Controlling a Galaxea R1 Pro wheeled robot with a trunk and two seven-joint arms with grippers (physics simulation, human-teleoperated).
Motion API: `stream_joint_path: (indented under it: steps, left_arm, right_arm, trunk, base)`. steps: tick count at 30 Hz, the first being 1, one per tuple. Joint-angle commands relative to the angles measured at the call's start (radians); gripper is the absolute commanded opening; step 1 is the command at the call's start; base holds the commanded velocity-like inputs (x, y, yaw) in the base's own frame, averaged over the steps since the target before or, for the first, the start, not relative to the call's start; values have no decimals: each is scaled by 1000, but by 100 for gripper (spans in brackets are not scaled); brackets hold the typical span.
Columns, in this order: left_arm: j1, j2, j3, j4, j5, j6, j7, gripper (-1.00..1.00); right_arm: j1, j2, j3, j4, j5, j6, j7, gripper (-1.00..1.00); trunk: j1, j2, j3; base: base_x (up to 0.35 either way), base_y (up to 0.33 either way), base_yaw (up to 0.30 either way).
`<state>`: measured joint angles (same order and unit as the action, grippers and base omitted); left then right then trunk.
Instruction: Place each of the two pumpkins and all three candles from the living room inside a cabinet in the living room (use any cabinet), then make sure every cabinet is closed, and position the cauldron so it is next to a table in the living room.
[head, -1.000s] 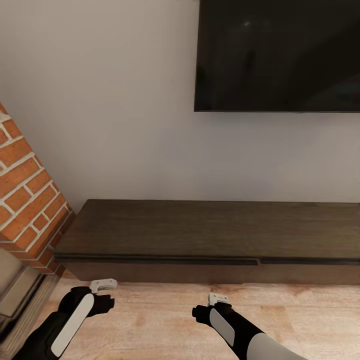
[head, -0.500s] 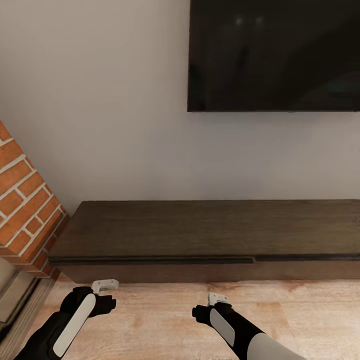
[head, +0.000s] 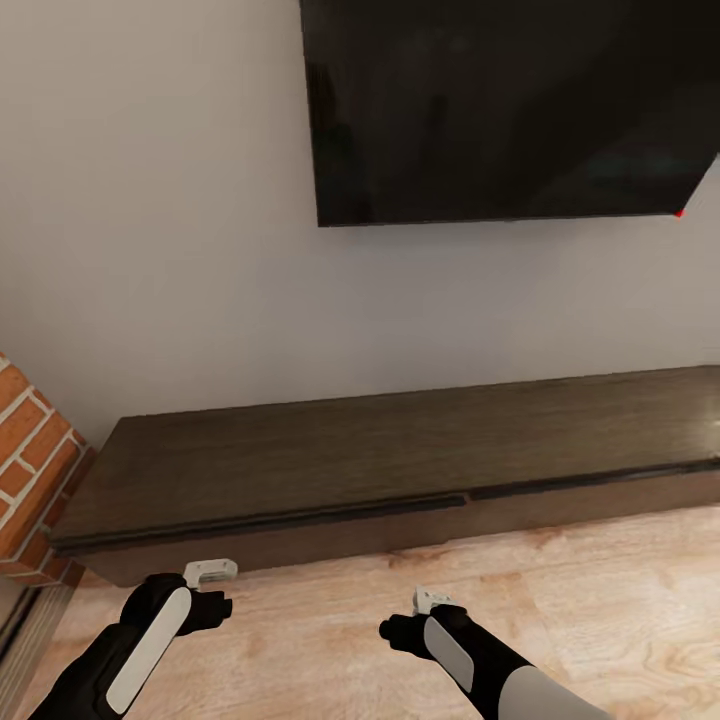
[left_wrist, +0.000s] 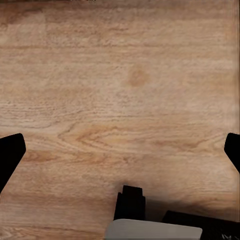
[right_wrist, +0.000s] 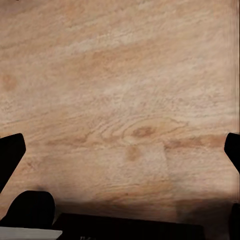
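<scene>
In front of the long, low cabinet, the robot is seen with both arms held low over the wooden floor.

The dark brown cabinet is set against a pale wall, under a black wall-mounted television, with brick at its left end. Its drawer fronts are shut, flush along the front. No pumpkin or candle is seen on its top or on the floor nearby. The left gripper and right gripper are pointed down at bare floorboards, fingers spread wide, nothing held. The arms are judged to be tucked low for travel, not for reaching.
</scene>
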<state>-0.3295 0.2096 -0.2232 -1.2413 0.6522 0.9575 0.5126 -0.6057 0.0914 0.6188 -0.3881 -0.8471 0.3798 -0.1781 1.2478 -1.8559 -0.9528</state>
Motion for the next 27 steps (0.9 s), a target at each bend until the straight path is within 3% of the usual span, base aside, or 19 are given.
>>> stream_joint_path:
  steps: [1,7,27]
  left_arm:
    - [0,2,-2,-1,10,1,10,100]
    - [0,1,-2,-1,10,1,10,100]
    - [0,1,-2,-1,10,1,10,100]
  right_arm:
    - [-1,-1,8,-2,-10,2,-8,100]
    - [-1,-6,7,-2,-10,2,-8,100]
    - [-1,-9,7,1,-11,2,-6,100]
  trunk:
    - [-4,7,2]
    - [-27,49,15]
    - [-27,49,-2]
  base:
    - [-68,0,-251]
    - [-21,0,-251]
    - [-1,0,-251]
